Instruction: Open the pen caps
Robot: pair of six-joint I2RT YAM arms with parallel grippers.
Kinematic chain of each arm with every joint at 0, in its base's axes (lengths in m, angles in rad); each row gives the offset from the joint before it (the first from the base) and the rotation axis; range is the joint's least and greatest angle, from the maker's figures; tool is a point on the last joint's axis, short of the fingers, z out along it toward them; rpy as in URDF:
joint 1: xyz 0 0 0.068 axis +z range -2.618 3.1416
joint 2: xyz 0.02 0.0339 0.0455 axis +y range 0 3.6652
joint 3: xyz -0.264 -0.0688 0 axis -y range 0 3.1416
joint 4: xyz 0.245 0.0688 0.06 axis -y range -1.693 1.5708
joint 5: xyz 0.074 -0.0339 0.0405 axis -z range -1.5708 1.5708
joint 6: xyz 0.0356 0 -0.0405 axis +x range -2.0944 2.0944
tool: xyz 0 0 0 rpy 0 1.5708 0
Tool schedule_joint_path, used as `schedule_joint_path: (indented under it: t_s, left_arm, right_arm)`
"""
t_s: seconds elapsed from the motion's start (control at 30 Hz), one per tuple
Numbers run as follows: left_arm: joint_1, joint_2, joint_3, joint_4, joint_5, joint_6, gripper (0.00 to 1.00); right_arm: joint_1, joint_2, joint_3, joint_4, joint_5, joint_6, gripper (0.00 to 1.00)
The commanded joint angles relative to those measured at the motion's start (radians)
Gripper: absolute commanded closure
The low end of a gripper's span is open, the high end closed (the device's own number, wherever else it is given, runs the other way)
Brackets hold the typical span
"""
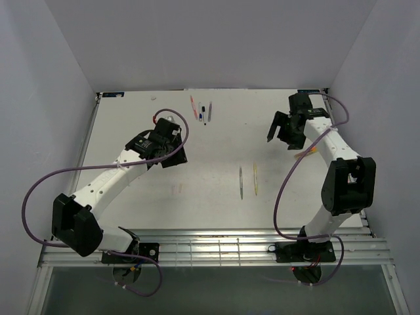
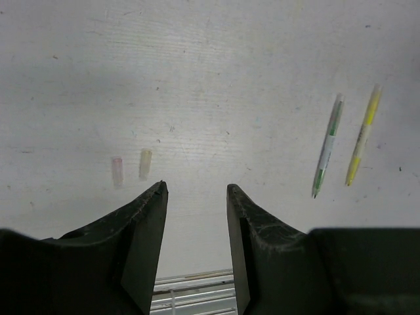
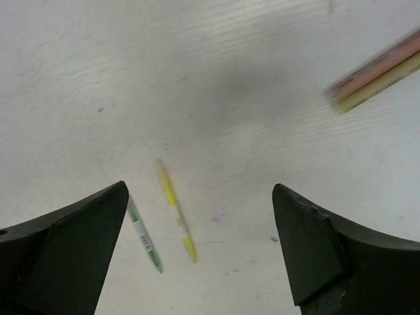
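Jaws spread and empty, the left gripper (image 2: 197, 190) hangs over the table (image 1: 216, 151). Just ahead of its left finger lie a pink cap (image 2: 117, 172) and a yellow cap (image 2: 145, 164), side by side, long axes running away from the wrist camera; which ends are open cannot be told. Being small, either would likely skitter off if a descending finger clipped it. Further right, a green pen (image 2: 327, 146) and yellow pen (image 2: 363, 134) lie parallel, and the right gripper (image 3: 200, 197) hovers agape, holding nothing.

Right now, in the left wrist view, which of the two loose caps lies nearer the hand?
The pale yellow cap, just beyond a fingertip of the left hand. The pink cap lies beside it, farther towards the picture's left.
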Motion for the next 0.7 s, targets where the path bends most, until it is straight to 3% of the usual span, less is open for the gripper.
schedule_joint_path:
  t_s: [0.0,0.07,0.13,0.17,0.2,0.33,0.43,0.6,0.63,0.67]
  left_arm:
    - [0.002,-0.040,0.031,0.025,0.047,0.008,0.48]
    - [0.002,-0.052,0.016,0.062,0.082,0.017,0.46]
    - [0.002,-0.075,-0.019,0.095,0.106,0.022,0.40]
    - [0.002,-0.086,-0.033,0.134,0.126,0.022,0.04]
    - [0.002,-0.093,-0.044,0.149,0.132,0.025,0.02]
    - [0.002,-0.098,-0.059,0.194,0.165,0.051,0.02]
    - [0.002,-0.101,-0.071,0.229,0.160,0.060,0.02]
    - [0.008,-0.096,-0.088,0.277,0.198,0.066,0.02]
    - [0.010,-0.093,-0.091,0.286,0.218,0.072,0.02]
    - [0.011,-0.090,-0.090,0.292,0.225,0.080,0.02]
  right_arm:
    - [-0.069,-0.025,0.068,-0.031,0.168,-0.002,0.01]
    - [-0.117,-0.027,0.056,-0.025,0.176,0.044,0.10]
    - [-0.213,-0.036,0.003,0.038,0.090,0.061,0.10]
    - [-0.235,-0.037,-0.018,0.062,0.075,0.069,0.10]
    - [-0.272,-0.031,-0.030,0.085,0.069,0.083,0.10]
    - [-0.292,-0.007,-0.036,0.124,0.134,0.075,0.10]
    - [-0.299,0.016,-0.030,0.122,0.197,0.102,0.03]
    - [-0.333,0.062,-0.029,0.129,0.194,0.130,0.25]
    - [-0.335,0.065,-0.027,0.130,0.202,0.135,0.25]
    - [-0.336,0.072,-0.030,0.138,0.191,0.133,0.15]
